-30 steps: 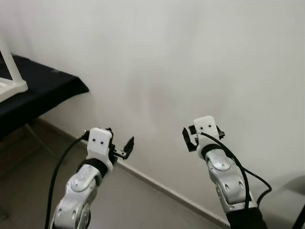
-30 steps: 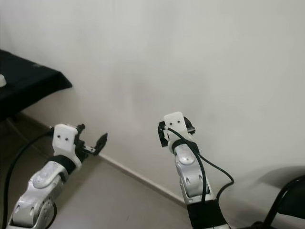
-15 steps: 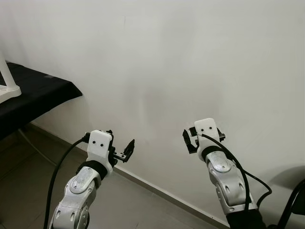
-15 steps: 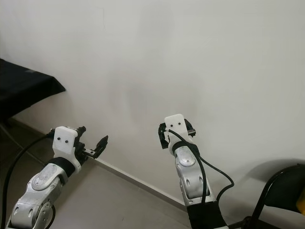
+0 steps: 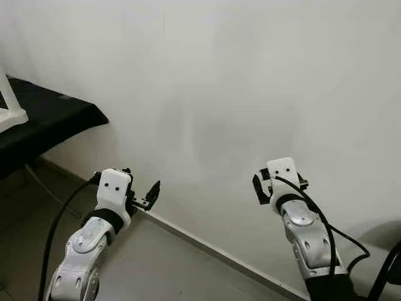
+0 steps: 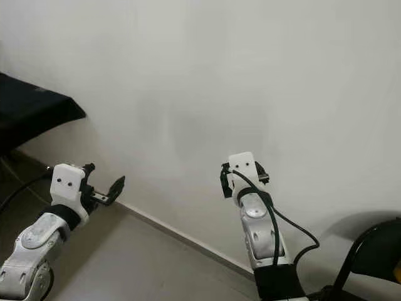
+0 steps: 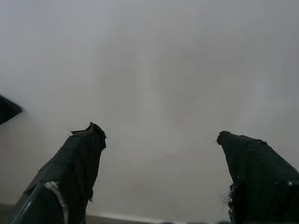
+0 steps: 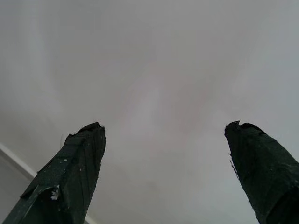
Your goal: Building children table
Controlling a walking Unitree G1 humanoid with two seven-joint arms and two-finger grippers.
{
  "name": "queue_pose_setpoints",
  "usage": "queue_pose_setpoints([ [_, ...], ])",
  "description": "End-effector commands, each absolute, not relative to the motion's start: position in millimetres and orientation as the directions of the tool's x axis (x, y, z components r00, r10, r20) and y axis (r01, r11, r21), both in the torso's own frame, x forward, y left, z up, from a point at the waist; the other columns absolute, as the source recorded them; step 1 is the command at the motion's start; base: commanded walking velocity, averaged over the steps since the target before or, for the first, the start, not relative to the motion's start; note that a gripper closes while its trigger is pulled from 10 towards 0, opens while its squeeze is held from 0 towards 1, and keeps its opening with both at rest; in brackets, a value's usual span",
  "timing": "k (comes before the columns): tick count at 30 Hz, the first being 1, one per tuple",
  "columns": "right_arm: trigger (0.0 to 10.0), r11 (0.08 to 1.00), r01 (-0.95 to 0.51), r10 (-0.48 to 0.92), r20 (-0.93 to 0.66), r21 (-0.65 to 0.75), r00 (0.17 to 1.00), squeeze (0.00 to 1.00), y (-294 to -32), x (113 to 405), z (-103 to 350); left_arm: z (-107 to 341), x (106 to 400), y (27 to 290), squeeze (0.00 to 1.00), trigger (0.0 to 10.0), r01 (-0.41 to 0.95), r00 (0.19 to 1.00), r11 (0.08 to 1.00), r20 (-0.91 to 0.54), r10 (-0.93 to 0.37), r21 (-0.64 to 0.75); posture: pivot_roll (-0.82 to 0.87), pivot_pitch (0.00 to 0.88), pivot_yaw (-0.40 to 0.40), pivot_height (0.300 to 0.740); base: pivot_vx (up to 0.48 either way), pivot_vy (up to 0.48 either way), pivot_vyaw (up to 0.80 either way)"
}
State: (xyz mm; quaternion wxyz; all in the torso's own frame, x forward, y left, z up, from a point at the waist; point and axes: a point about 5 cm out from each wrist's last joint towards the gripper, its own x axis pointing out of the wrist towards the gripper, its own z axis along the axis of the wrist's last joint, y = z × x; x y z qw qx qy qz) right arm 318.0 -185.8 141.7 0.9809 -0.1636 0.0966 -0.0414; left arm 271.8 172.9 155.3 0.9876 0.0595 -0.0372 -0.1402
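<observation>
Turning is changing the head view: the black-draped table [image 5: 44, 122] with a white table part [image 5: 11, 114] on it is sitting further left than a second ago, so the task's piece is sliding away from the arms. Left gripper [image 5: 148, 199] and right gripper [image 8: 163, 149] are both hovering with fingers apart and holding nothing, facing the bare wall [image 5: 250, 88]; containers are not appearing anywhere.

All 4 cams face wall [image 5: 250, 94]
</observation>
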Motion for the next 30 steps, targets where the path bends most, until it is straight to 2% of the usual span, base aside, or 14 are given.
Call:
queue_pose_setpoints([
  [1,10.0,0.936,0.056,-0.129,-0.189,-0.349,0.974,0.00,-192.2,314.9,139.0,149.1,270.2,178.1,0.00,10.0,0.266,0.962,0.953,0.031,-0.273,0.145,0.02,0.000,-0.065,0.685,0.000,0.000,0.00],
  [26,10.0,0.928,0.039,-0.118,-0.193,-0.369,0.974,0.00,-192.7,316.3,138.3,146.0,267.8,182.4,0.00,10.0,0.253,0.965,0.954,0.032,-0.262,0.162,0.02,0.000,-0.079,0.605,0.000,0.000,0.00],
  [30,10.0,0.922,0.053,-0.140,-0.202,-0.384,0.969,0.00,-201.7,315.3,135.7,145.9,267.0,183.0,0.00,10.0,0.251,0.965,0.953,0.032,-0.259,0.168,0.02,0.000,-0.077,0.580,0.000,0.000,0.00],
])
